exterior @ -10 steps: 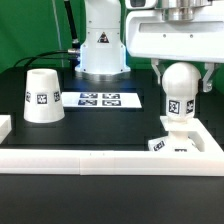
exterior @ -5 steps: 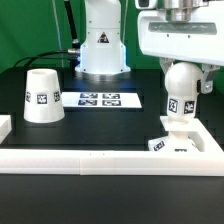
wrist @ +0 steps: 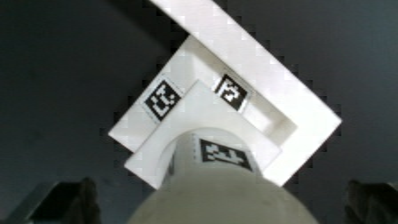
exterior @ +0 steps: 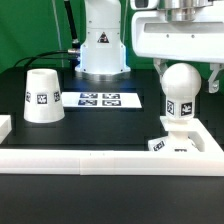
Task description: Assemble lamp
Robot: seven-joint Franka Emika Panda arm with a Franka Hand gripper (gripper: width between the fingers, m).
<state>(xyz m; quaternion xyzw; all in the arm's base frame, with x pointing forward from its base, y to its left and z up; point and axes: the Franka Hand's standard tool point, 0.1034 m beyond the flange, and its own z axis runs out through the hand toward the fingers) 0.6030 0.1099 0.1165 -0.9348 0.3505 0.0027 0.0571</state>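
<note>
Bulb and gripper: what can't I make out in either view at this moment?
1. Whether the bulb is seated in the base: wrist view, the bulb's head covers the joint; exterior view, too small.
2. The fingers' fine detail: wrist view, blurred and cut off by the edge; exterior view, too small.
3. The base's near edge: exterior view, lost against the white rail in front.

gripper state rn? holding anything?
Gripper: open, straddling the bulb with a gap on each side; holding nothing.
</note>
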